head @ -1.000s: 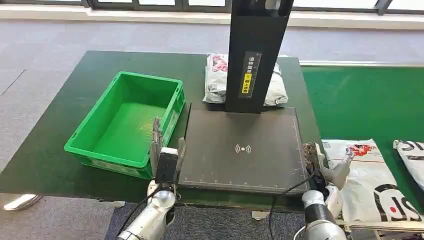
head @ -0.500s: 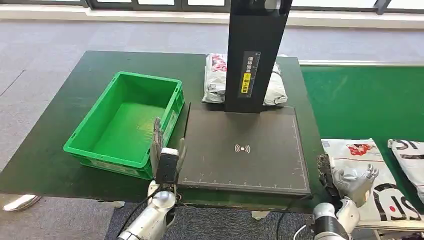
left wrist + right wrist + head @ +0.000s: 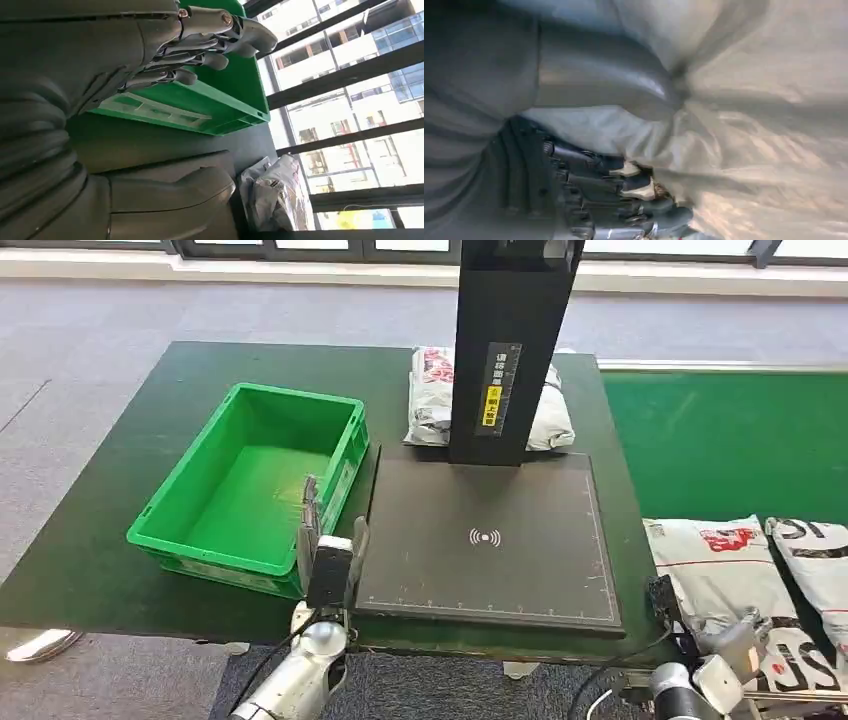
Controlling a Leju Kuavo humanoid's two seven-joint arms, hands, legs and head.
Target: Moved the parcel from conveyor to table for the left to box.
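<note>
A white plastic parcel (image 3: pixel 712 575) with red and black print lies on the green conveyor (image 3: pixel 730 440) at the right. My right hand (image 3: pixel 738 648) is low at the parcel's near edge. In the right wrist view its thumb (image 3: pixel 599 75) presses into the parcel's wrinkled film (image 3: pixel 764 150), and a fold of film runs between the thumb and the dark fingers (image 3: pixel 624 200), so the hand grips the parcel. My left hand (image 3: pixel 325 545) stands upright with its fingers apart and holds nothing. It is beside the near right corner of the green box (image 3: pixel 250 475).
A black scanner pad (image 3: pixel 485 540) with a tall black post (image 3: pixel 505 350) fills the table's middle. Another parcel (image 3: pixel 432 400) lies behind the post. A second conveyor parcel (image 3: pixel 815 560) touches the first one at the far right. The dark green table (image 3: pixel 110 520) surrounds the box.
My right hand has moved right and down, from beside the pad's corner to the parcel's near edge. The conveyor parcels have shifted. My left hand has barely moved.
</note>
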